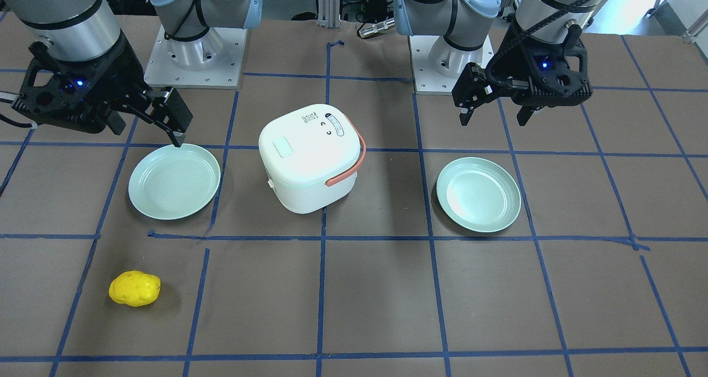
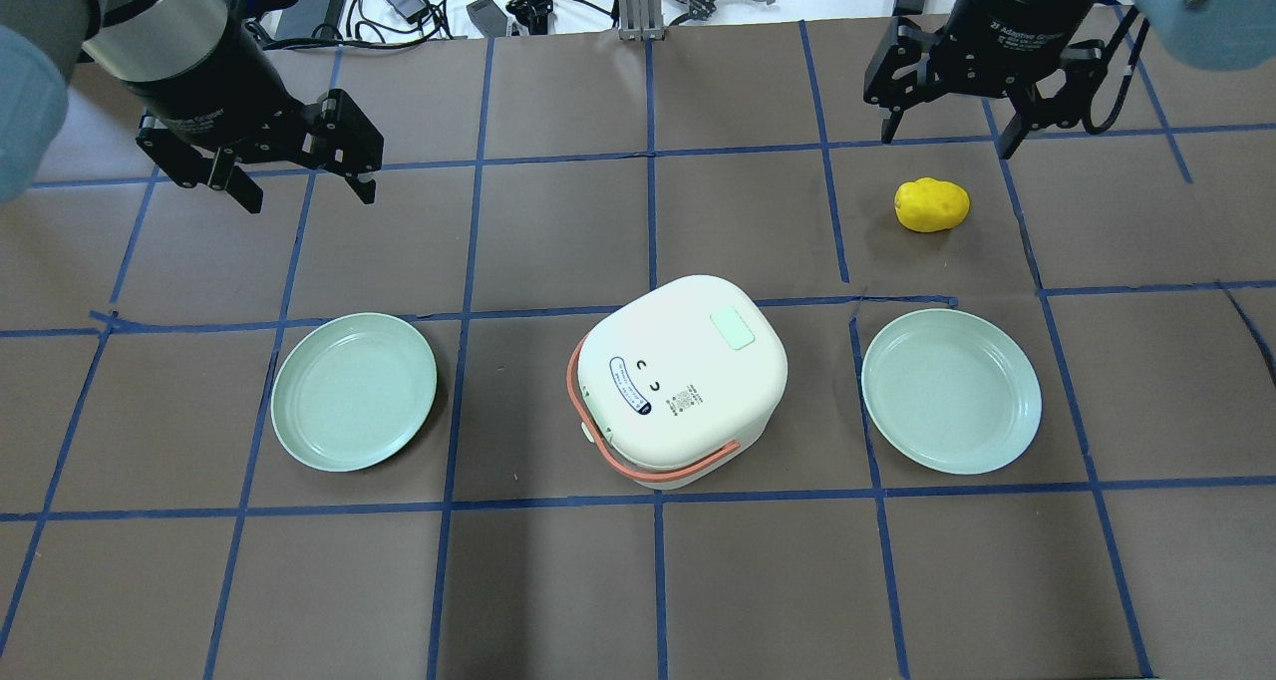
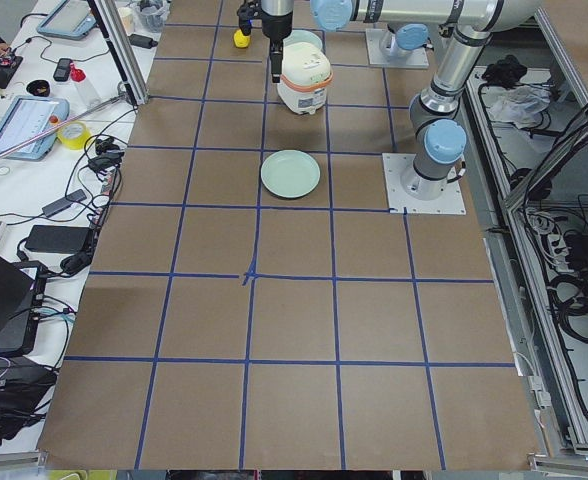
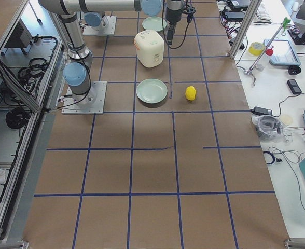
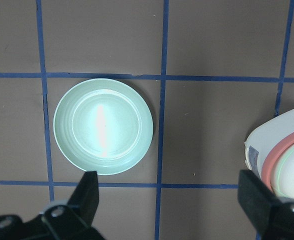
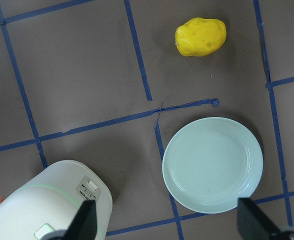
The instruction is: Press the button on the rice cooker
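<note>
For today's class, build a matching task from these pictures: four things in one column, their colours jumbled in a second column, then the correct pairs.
Things:
1. rice cooker body
2. cooker handle
3. lumpy toy
4. plate on the robot's left

Colours:
A. yellow
B. pale green
C. white
D. orange-pink

Pairs: 1-C, 2-D, 3-A, 4-B
</note>
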Controlling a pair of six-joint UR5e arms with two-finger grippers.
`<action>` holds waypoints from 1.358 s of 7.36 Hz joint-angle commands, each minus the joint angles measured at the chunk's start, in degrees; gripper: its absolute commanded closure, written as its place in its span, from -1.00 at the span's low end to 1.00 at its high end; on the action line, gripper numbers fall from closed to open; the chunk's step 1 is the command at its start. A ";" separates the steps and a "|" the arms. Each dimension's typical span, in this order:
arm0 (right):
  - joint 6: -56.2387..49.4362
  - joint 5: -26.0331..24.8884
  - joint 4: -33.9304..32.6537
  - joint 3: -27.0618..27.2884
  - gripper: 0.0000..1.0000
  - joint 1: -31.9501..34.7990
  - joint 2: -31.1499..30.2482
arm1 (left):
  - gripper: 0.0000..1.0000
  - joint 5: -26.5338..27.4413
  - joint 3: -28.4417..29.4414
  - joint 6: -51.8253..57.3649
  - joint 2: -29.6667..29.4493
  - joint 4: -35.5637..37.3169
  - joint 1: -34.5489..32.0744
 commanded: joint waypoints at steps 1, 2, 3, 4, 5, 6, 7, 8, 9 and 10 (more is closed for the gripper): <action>0.10 -0.29 0.53 -0.34 -1.00 0.08 -0.17 | -1.00 0.00 0.00 -0.08 0.00 0.00 0.00; 0.53 -0.30 0.80 -0.25 -1.00 0.16 -0.17 | -1.00 0.00 0.00 -0.08 0.00 0.00 0.00; 0.62 -0.38 1.58 -0.16 -1.00 0.08 -0.17 | -1.00 0.00 0.00 0.00 0.00 0.00 0.00; 0.45 -0.56 1.77 0.27 -1.00 0.08 -0.17 | -1.00 0.00 0.00 -0.08 0.00 0.00 0.00; 0.01 -0.47 1.59 0.62 -1.00 0.08 -0.17 | -1.00 0.00 0.00 0.00 0.00 0.00 0.00; 0.27 -0.47 1.42 0.63 -1.00 0.16 -0.08 | -1.00 0.00 0.00 0.00 0.00 0.00 0.00; 0.27 -0.47 1.07 0.63 -1.00 0.16 -0.08 | -1.00 0.00 0.00 0.00 0.00 0.00 0.00; 0.27 -0.47 1.06 0.63 -1.00 0.16 -0.08 | -1.00 0.00 0.00 -0.08 0.00 0.00 0.00; 0.36 -0.47 1.15 0.63 -1.00 0.08 -0.08 | -1.00 0.00 0.00 -0.08 0.00 0.00 0.00; 0.36 -0.47 1.24 0.63 -1.00 0.08 -0.08 | -1.00 0.00 0.00 -0.08 0.00 0.00 0.00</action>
